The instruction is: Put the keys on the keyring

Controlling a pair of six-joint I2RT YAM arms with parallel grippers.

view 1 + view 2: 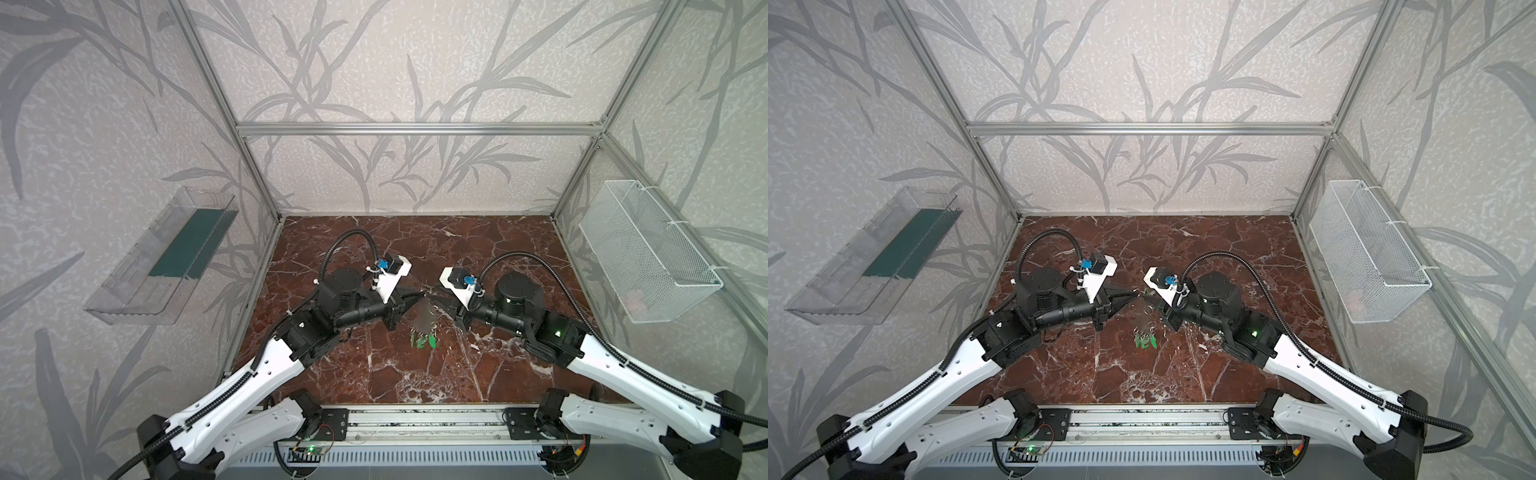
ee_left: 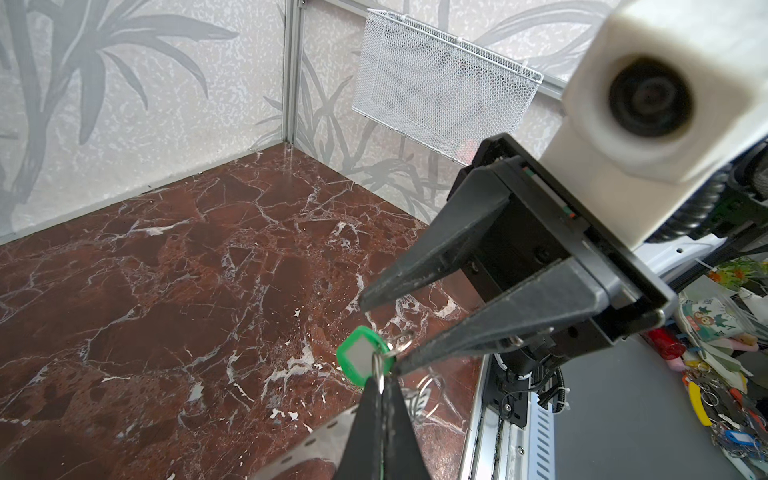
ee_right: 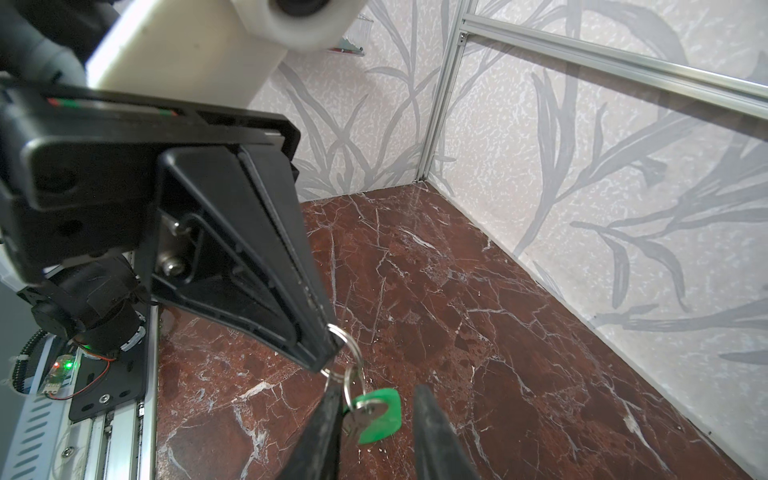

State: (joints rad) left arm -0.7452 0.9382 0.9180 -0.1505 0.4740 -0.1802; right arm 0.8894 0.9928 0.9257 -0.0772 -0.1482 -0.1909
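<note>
Over the middle of the surface [image 1: 415,374] the left gripper [image 3: 327,360] has its jaws closed on a thin wire ring [image 3: 348,340], pinched at the very tips. In both top views the keyring [image 1: 422,318] [image 1: 1144,320] hangs in the air just under those tips, tilted, with several keys [image 1: 424,341] dangling from its lower rim. How the ring joins the keyring cannot be told. The right gripper [image 3: 376,388] meets the left one almost tip to tip, its jaws apart and gripping nothing. One key [image 3: 363,415] with a green tag [image 3: 384,411] hangs below the ring in the gap between them, just beside one finger [image 3: 324,419] and apart from the other.
</note>
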